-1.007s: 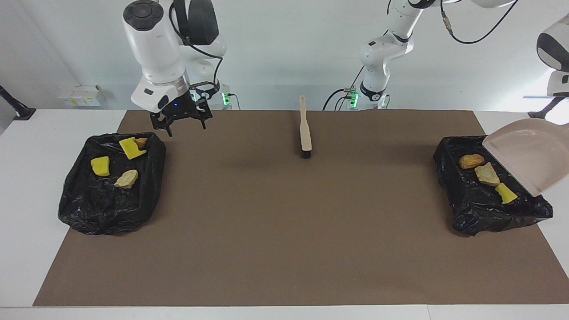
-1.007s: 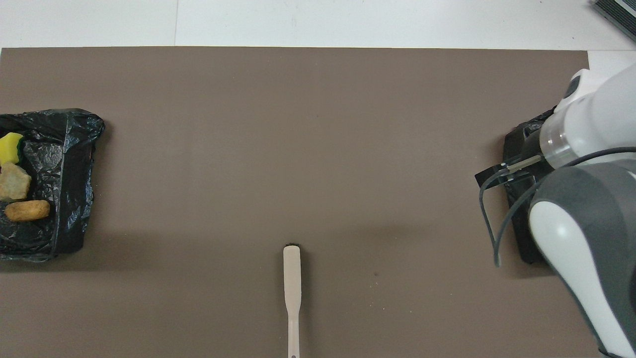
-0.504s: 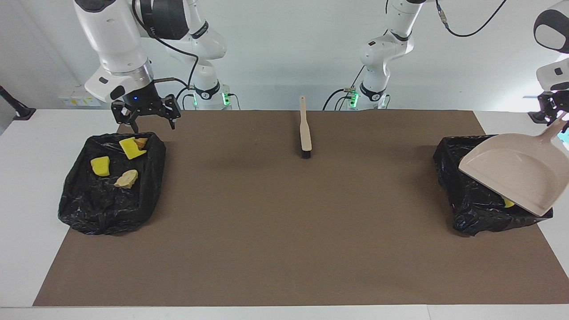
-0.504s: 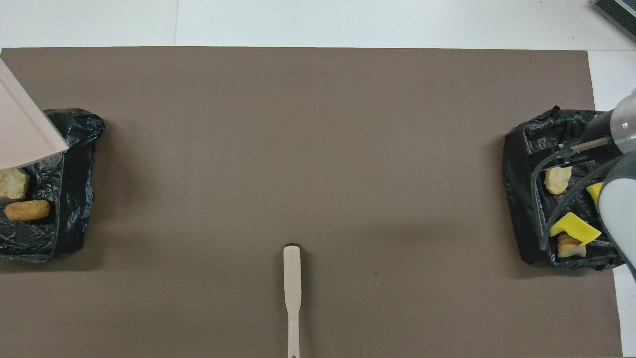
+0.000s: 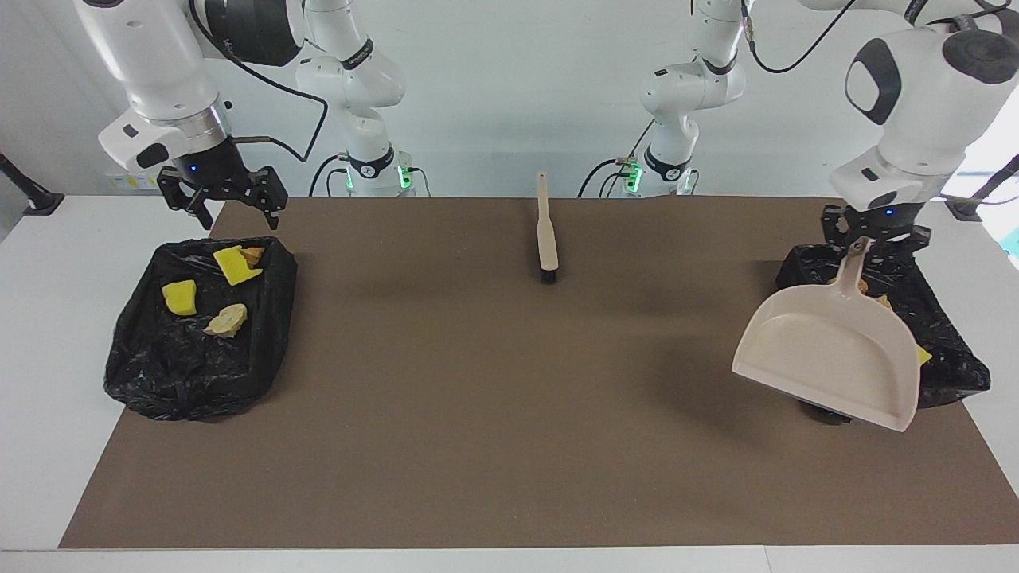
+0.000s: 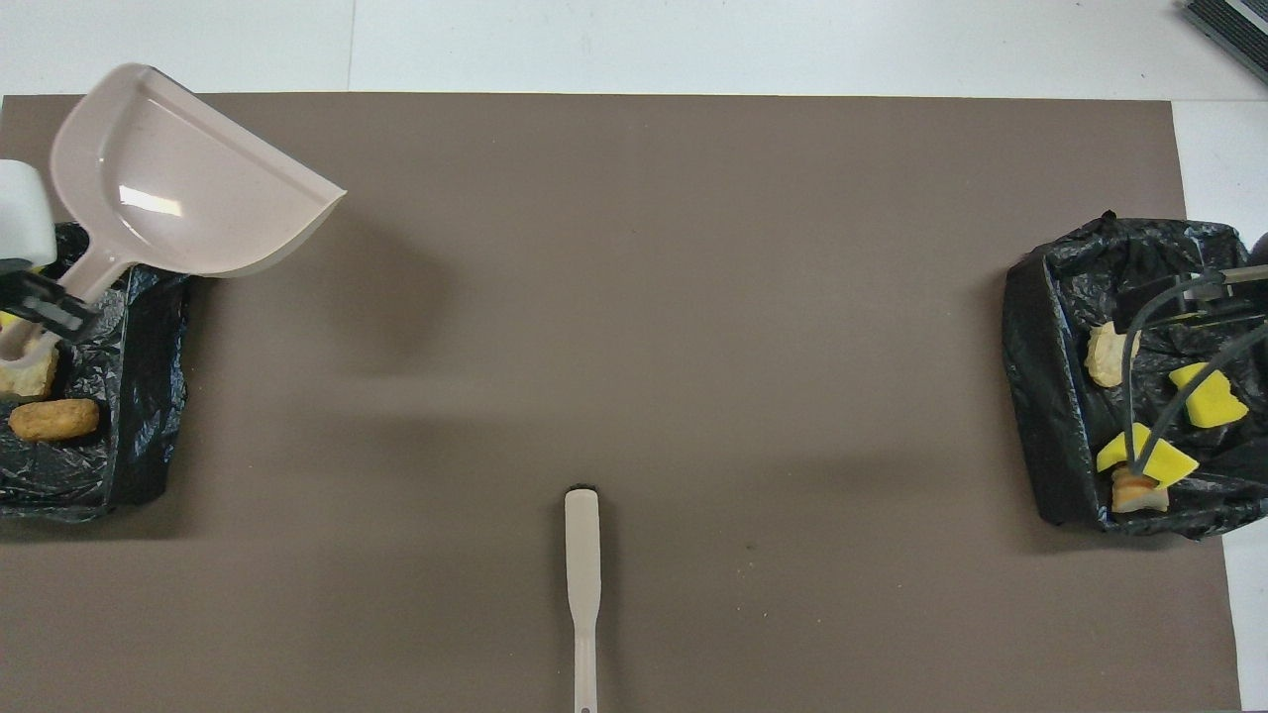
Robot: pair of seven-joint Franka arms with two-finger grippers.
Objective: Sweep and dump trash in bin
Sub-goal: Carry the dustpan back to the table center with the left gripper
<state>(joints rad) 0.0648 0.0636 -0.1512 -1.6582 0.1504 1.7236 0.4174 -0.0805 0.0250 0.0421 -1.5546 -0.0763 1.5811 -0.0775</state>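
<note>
1. Over the bin at the left arm's end (image 5: 951, 362), my left gripper (image 5: 868, 243) was clamped on the dustpan (image 5: 828, 362) handle, pan raised and apparently empty; I judged it was clearing away after dumping.
2. Trash (image 5: 181, 297) lay in both black-bagged bins (image 5: 199, 374), none on the mat (image 5: 509, 446).
3. My right gripper (image 5: 223, 208) waited, jaws apart and empty, over the table by its bin.
4. I saw the brush (image 5: 546, 231) lying flat near the robots, out of the way.
5. I could read no labels.
</note>
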